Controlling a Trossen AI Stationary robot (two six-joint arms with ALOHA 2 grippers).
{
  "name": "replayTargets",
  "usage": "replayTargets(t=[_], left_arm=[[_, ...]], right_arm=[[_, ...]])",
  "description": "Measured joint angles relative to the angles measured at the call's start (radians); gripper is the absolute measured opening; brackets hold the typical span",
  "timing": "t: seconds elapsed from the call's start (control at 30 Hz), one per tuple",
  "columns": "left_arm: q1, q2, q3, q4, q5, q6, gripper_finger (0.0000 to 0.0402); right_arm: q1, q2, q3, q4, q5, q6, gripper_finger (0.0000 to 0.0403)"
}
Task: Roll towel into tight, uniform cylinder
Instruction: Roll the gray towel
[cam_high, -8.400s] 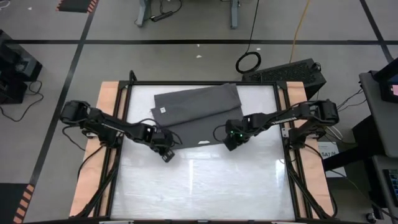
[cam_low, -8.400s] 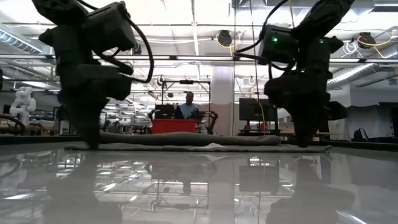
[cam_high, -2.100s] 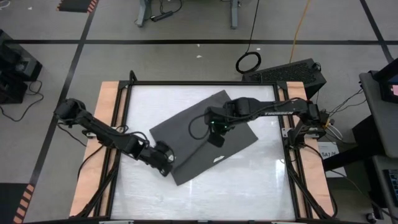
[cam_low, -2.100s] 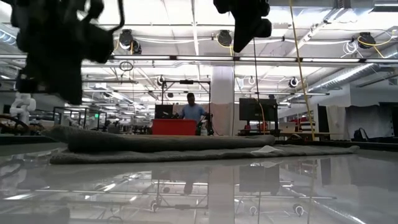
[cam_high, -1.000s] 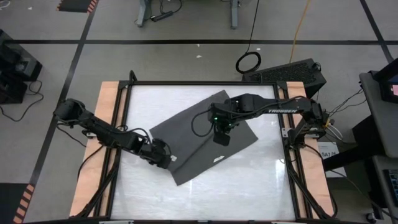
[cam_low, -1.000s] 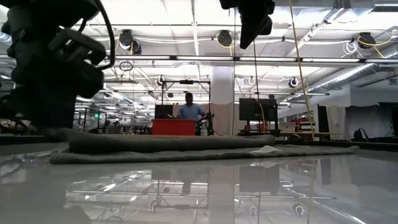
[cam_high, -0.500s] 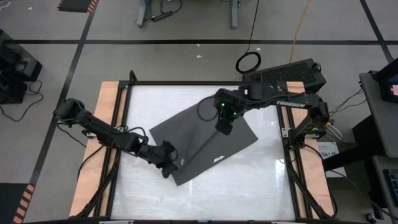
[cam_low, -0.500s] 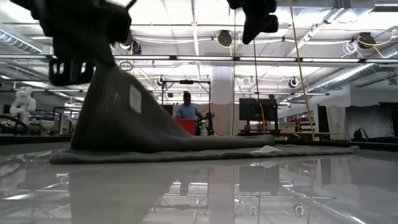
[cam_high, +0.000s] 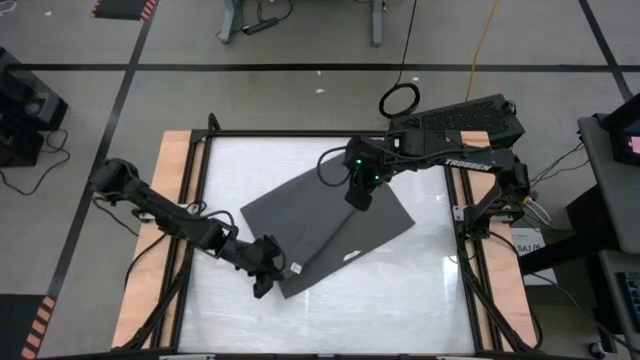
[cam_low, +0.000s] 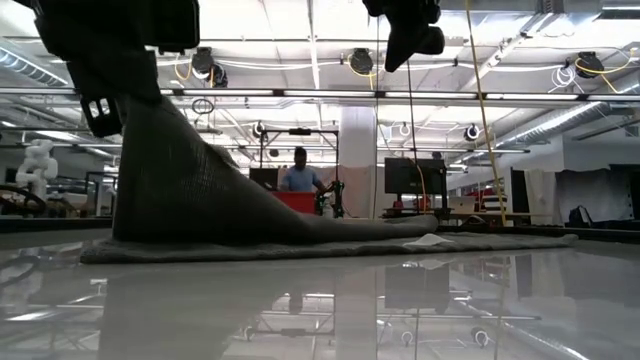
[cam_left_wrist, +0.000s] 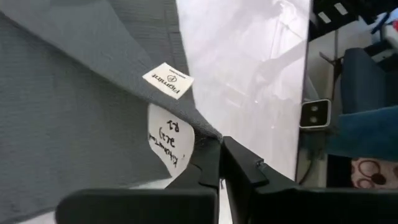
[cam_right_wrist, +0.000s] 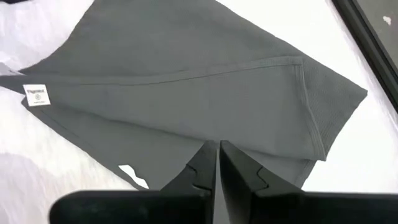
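Grey towel (cam_high: 335, 225) corner just lifted off the worktop (cam_high: 400, 300), pinched in your left fingers (cam_left_wrist: 208, 165); right fingers (cam_right_wrist: 230, 168) closed, empty above. Start rolling.

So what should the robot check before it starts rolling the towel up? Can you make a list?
1. Left gripper has hold of the towel: ok. It is shut on a near corner, by the white tags.
2. Corner is off the table: ok. The low view shows the cloth pulled up in a peak.
3. Right gripper is out of the way: ok. It is shut, holds nothing, and hangs high above the towel's far part.
4. Rest of the towel lies flat: ok. One side is folded over itself.
5. Towel lies square to the table: not ok, it sits slanted.
6. Grip is firm enough to pull: cannot tell.
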Motion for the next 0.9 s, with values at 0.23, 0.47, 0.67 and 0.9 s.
replayTargets(t=[0.23,0.47,0.67,0.9], left_arm=[[0.000,0.120,0.000,0.163,0.081,0.025,0.0018],[0.000,0.175,0.000,0.174,0.141,-0.006,0.0019],[-0.003,0.181,0.000,0.221,0.133,-0.027,0.0020],[-0.033,0.180,0.000,0.256,0.131,-0.006,0.0081]], right_arm=[[0.000,0.000,0.000,0.002,0.000,0.010,0.0013],[0.000,0.000,0.000,0.002,0.000,0.002,0.0013],[-0.003,0.001,0.000,0.002,0.000,-0.050,0.0013],[-0.034,0.001,0.000,0.000,-0.001,-0.114,0.0013]])
